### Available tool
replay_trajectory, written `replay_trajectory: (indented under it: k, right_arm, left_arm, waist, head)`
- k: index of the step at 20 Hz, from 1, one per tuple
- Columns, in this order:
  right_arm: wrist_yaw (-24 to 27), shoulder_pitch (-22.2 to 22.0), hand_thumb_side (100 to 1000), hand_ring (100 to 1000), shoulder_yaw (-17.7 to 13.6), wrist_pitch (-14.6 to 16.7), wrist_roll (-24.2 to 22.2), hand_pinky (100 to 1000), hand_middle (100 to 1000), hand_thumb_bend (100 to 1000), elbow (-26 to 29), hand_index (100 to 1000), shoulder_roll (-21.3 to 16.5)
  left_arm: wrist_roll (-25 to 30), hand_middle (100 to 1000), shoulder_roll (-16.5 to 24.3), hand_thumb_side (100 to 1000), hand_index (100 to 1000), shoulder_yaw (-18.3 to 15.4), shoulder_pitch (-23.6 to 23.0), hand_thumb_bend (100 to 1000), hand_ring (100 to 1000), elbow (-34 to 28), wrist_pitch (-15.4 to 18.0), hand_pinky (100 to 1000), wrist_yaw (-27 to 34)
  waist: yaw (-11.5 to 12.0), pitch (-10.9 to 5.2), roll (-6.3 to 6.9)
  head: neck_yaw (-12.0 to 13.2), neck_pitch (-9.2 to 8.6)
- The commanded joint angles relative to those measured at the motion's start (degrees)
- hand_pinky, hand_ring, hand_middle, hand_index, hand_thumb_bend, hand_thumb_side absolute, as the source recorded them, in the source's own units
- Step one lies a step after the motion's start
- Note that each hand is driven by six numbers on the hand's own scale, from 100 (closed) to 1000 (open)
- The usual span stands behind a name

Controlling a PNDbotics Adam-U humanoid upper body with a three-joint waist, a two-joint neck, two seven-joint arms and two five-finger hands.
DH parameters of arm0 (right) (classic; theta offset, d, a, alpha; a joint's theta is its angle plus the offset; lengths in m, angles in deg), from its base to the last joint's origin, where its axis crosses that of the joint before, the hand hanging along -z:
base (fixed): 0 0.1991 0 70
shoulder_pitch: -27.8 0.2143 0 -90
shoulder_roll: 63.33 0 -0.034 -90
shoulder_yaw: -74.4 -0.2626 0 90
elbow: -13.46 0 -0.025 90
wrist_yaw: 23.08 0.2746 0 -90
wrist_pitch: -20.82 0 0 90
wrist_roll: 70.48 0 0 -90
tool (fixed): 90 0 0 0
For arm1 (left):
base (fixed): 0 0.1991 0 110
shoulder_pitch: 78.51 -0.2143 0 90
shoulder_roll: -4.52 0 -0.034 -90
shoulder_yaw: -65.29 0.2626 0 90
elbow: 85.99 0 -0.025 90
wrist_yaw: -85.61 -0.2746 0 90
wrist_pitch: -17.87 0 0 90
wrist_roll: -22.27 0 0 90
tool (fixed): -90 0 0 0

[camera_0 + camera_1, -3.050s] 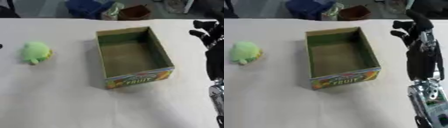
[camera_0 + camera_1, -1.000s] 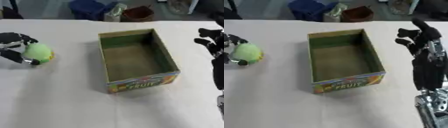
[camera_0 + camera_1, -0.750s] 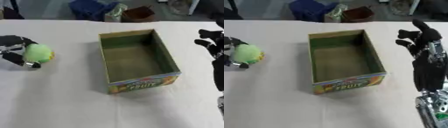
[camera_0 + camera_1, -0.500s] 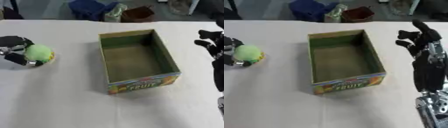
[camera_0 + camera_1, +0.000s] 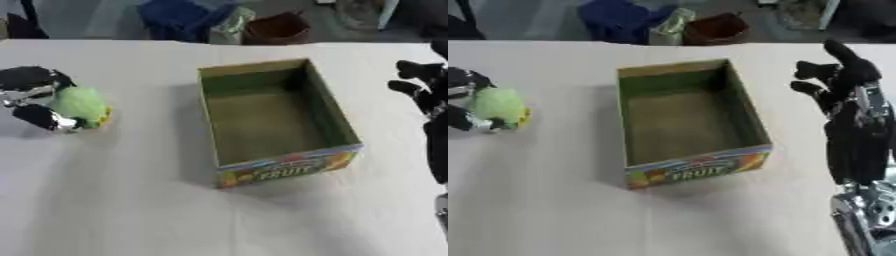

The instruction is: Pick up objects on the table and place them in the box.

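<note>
A pale, off-white table point(image 5: 131, 200) fills most of the view. Beyond its far edge sit a blue bag-like shape point(image 5: 184, 17), a pale green crumpled thing point(image 5: 229, 25) and a dark brown container point(image 5: 278, 29), all blurred.

An open cardboard box with a green inside and a bright "FRUIT" label on its near wall point(image 5: 284, 167) stands near the middle of the table; nothing lies in it.

At the left, the left hand point(image 5: 33, 97), black with silver parts, has its fingers curled round a small round light-green plush toy with a touch of yellow at its right side point(image 5: 79, 105). 1 finger lies above the toy and 1 below; the toy appears to rest on the table, though the contact is hard to make out. Hand and toy are well apart from the box.

At the right, the right hand point(image 5: 846, 77) is raised, fingers relaxed and spread, holding nothing. In the left eye view it is cut off by the edge.
</note>
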Motion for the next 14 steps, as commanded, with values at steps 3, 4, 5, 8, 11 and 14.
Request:
replay_trajectory:
  k: [3,4,5,8,11,14]
  right_arm:
    - [0.01,0.18,988,829,-0.27,-0.1,0.13,746,594,100,1.16,916,-0.45]
    - [0.02,0.17,988,829,-0.28,-0.11,0.14,746,594,100,1.16,916,-0.43]
    - [0.03,0.17,988,829,-0.28,-0.12,0.15,746,594,100,1.16,916,-0.42]
    - [0.07,0.13,988,829,-0.33,-0.14,0.18,746,594,100,1.16,916,-0.36]
    - [0.08,0.02,988,830,-0.35,-0.21,0.21,746,594,100,1.16,916,-0.35]
    - [0.1,0.03,988,830,-0.33,-0.23,0.16,746,594,100,1.16,916,-0.39]
  left_arm:
    - [-1.55,567,1.41,120,738,-0.22,1.17,157,565,-1.9,-0.7,480,2.03]
    - [-1.9,558,1.4,122,729,-0.2,1.18,129,553,-2.05,-0.96,467,2.42]
    - [-2.22,541,1.36,133,712,-0.18,1.17,100,525,-2.15,-1.2,442,2.85]
    - [-3.0,524,1.18,151,692,-0.3,1.11,100,512,-2.39,-1.88,428,4.86]
    - [-3.28,506,1.08,190,669,-0.43,1.28,100,497,-3.25,-2.43,415,7.36]
    - [-2.79,497,1.03,207,657,-0.5,1.85,100,489,-5.11,-2.97,408,9.96]
  waist:
    - [0.07,-1.12,0.22]
    - [0.07,-1.14,0.24]
    - [0.07,-1.15,0.26]
    - [-0.04,-1.22,0.29]
    - [-0.05,-1.31,0.36]
    - [0.04,-1.41,0.45]
  head:
    - [-0.09,-0.31]
    - [-0.09,-0.33]
    - [-0.09,-0.36]
    - [-0.14,-0.37]
    - [-0.13,-0.31]
    - [-0.15,-0.17]
